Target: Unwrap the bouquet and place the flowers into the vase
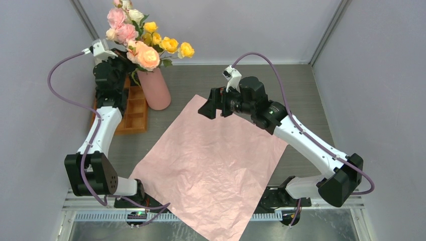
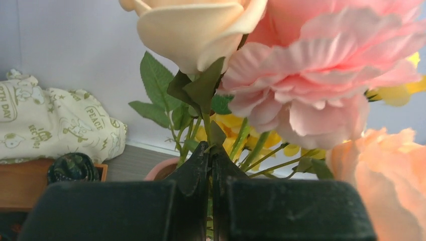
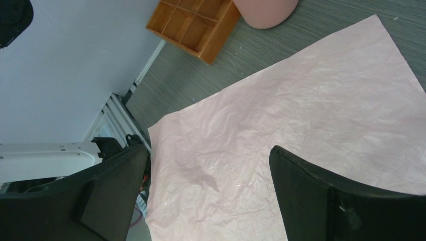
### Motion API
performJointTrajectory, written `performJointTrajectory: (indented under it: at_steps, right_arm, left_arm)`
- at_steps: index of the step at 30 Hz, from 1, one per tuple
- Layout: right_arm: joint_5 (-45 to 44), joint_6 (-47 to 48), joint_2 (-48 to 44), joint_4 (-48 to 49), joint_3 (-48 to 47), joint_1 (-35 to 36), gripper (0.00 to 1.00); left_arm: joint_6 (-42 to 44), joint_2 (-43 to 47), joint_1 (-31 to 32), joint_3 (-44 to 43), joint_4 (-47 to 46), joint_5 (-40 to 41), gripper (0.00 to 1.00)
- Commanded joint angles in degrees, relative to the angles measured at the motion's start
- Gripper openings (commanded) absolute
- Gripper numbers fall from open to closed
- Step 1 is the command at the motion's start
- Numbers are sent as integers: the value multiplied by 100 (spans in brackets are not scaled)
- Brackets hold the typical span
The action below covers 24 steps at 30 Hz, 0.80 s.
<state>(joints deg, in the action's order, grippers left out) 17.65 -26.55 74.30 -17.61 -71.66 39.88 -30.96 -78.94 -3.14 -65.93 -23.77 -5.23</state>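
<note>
Since the flowers (image 1: 145, 40) stand in the vase (image 1: 155, 90) with their stems pointing up and the blooms fanned out on top, I think my job is nearly done. The paper (image 1: 211, 170) lies flat on the bench (image 1: 281, 85), one corner near the foot of the vase, with nothing wrapped in it.

My left hand (image 1: 126, 56) is right beside the top of the vase, up among the blooms. It is pinched shut, and it looks like a thin green stem is caught between its tips. My right hand (image 1: 215, 104) is well away from the vase, out over the paper. It is open wide and holds nothing.

So my left hand is the near one, and the next move is its move. The stems go up and down, and my hand comes at them from the side. I think it should let go and pull back sideways, away from the vase, so it does not drag a stem out or tip the vase.

The top view shows the whole bunch, the vase, and the tray (image 1: 133, 113) just beside the vase. It cannot show my left tips; the blooms hide them. My left wrist view shows the shut tips, the stems, and the vase rim below them. It also shows a printed cloth (image 2: 55, 120) behind the vase that the top view does not. My right wrist view shows only paper, the tray and the vase foot, no flowers.
</note>
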Motion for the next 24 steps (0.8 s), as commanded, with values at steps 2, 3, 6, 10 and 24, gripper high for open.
performJointTrajectory:
  at_steps: [2, 3, 6, 10, 24]
  right_arm:
    - [106, -116, 13, 364, -15, -29, 97]
    - [107, -127, 10, 367, -4, -22, 97]
    - [107, -164, -15, 370, 7, -23, 97]
    - [69, -196, -64, 329, 31, -21, 98]
    - [34, -335, -220, 344, 129, -25, 99]
  left_arm:
    - [144, 97, -14, 176, -143, -85, 2]
    - [145, 72, -15, 197, -133, -83, 2]
    - [136, -49, -8, 237, -58, -87, 2]
    - [112, -161, -9, 273, 91, -99, 4]
    - [136, 760, 4, 572, 1036, 185, 31]
